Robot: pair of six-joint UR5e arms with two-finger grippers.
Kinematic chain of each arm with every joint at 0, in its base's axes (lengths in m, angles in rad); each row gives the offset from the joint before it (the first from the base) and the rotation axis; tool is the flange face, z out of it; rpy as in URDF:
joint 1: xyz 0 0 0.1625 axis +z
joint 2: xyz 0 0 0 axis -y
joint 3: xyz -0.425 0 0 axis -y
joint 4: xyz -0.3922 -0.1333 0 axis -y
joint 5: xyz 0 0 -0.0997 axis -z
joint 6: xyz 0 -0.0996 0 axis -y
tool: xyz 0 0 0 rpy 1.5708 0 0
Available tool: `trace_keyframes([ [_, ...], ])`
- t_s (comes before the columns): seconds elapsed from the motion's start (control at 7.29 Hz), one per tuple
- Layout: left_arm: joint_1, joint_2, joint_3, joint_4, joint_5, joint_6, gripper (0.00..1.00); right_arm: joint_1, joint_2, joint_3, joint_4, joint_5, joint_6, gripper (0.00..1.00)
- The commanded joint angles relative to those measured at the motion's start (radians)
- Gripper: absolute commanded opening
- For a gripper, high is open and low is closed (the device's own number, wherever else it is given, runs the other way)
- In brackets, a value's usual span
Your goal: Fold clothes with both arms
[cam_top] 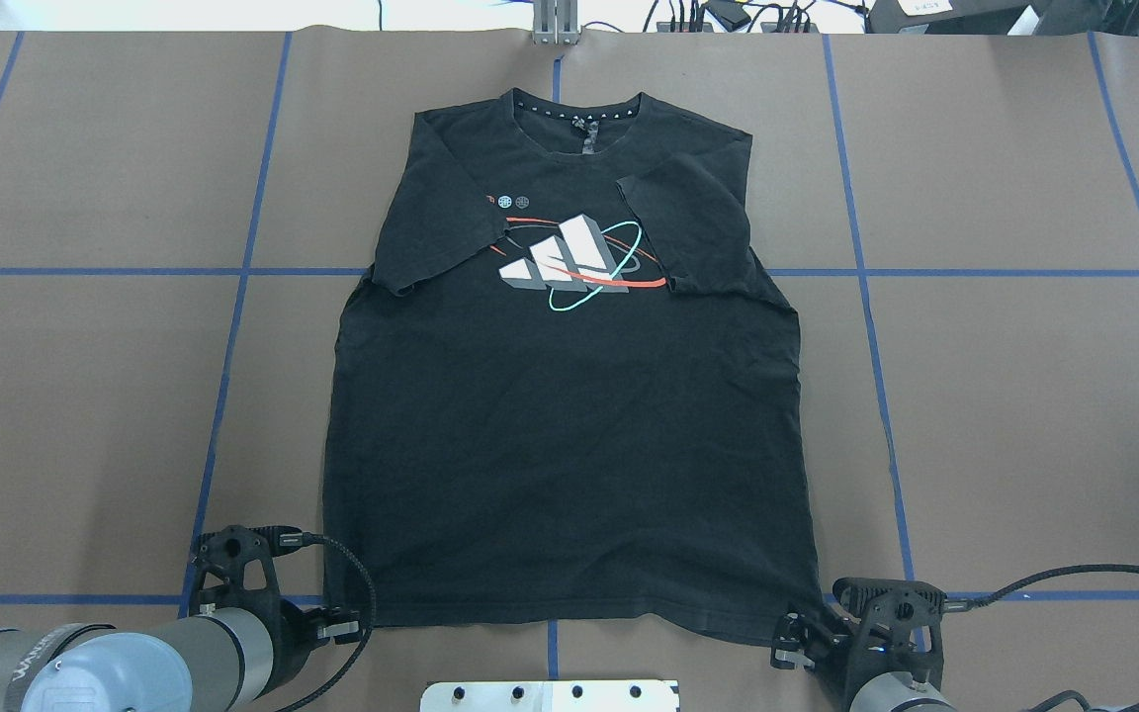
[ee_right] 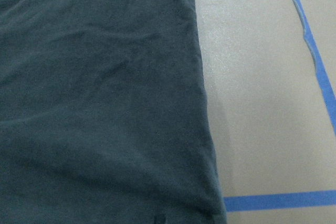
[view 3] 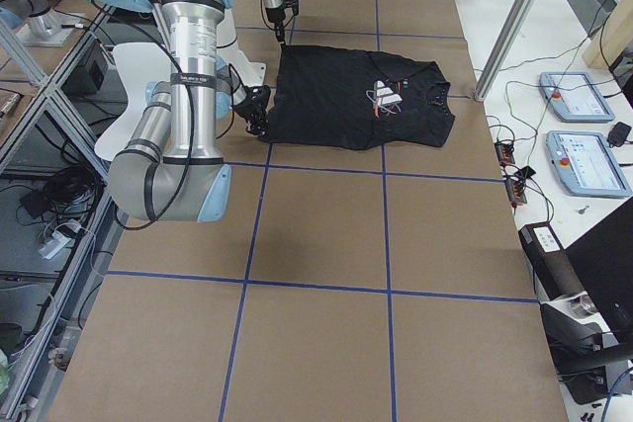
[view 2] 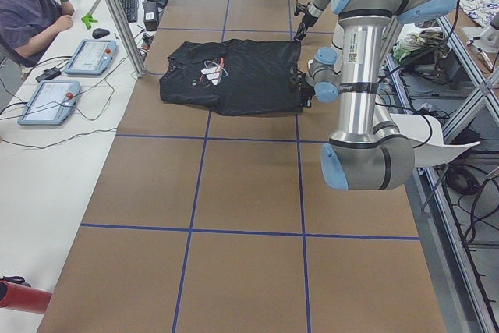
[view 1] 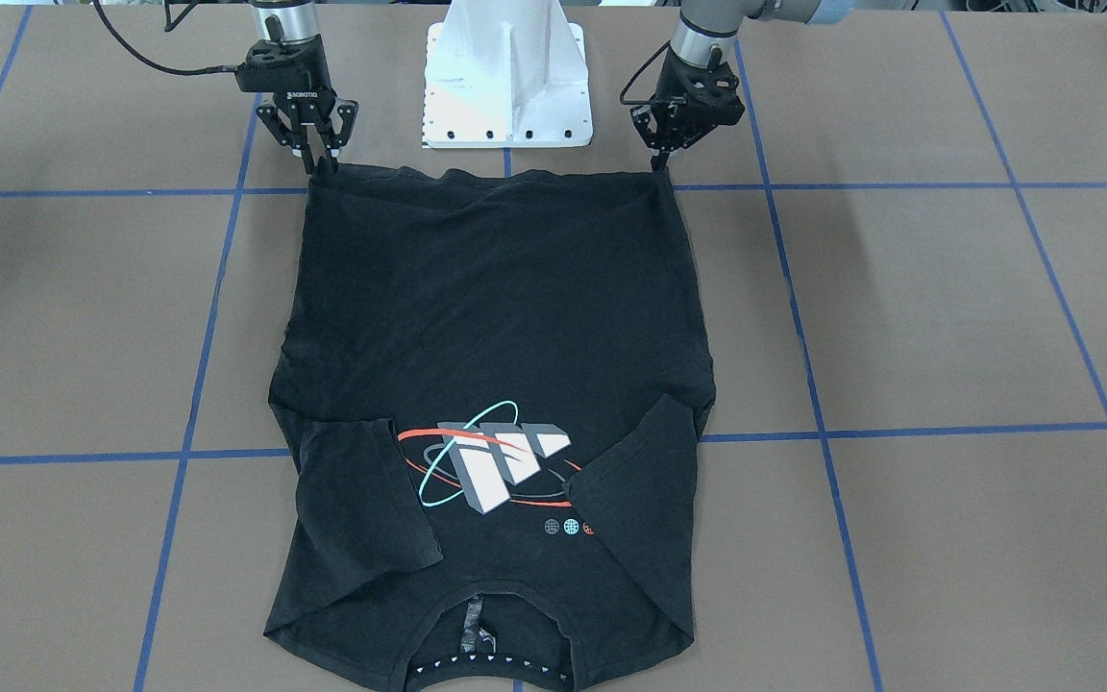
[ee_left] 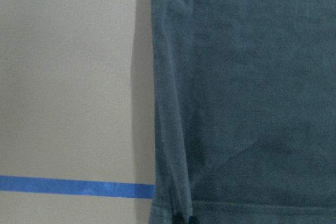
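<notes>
The black T-shirt lies flat on the brown table with its logo print up. Both sleeves are folded inward and the collar points away from the robot. My left gripper is shut on one hem corner; the left wrist view shows its fingertips pinched on the hem edge. My right gripper is still closing on the other hem corner. In the right wrist view the dark cloth fills the left side. Both corners sit slightly raised at the fingertips.
The white pedestal base stands between the arms, just behind the hem. Blue tape lines grid the brown table. In the exterior left view a person sits at a side bench with teach pendants. Bare table lies on both sides of the shirt.
</notes>
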Motion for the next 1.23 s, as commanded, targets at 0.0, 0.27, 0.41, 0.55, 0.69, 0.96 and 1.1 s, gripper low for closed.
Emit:
trace_keyframes([
  [0.0, 0.0, -0.001, -0.002, 0.0, 0.0, 0.0, 0.0, 0.0, 0.001, -0.002, 0.0, 0.001, -0.001, 0.17],
  [0.27, 0.0, 0.0, -0.005, 0.0, 0.0, 0.0, 0.0, 0.0, 0.003, 0.0, 0.001, -0.002, -0.001, 0.0],
  [0.41, 0.0, 0.0, -0.007, 0.0, 0.0, 0.0, 0.0, 0.0, 0.008, 0.001, 0.0, -0.002, -0.001, 0.0],
  [0.55, -0.002, 0.0, -0.015, 0.0, 0.0, 0.0, 0.0, 0.003, 0.009, 0.009, 0.001, -0.001, -0.003, 0.0],
  [0.69, -0.008, 0.003, -0.048, 0.001, -0.008, 0.003, 0.0, 0.018, 0.002, 0.055, 0.0, 0.01, -0.007, 0.0],
  [0.96, -0.058, 0.0, -0.169, 0.099, -0.131, 0.014, 0.0, 0.064, -0.032, 0.161, -0.005, 0.072, -0.024, 0.0],
  [1.1, -0.101, 0.002, -0.215, 0.124, -0.165, 0.018, 0.0, 0.096, -0.041, 0.182, -0.005, 0.109, -0.039, 0.0],
])
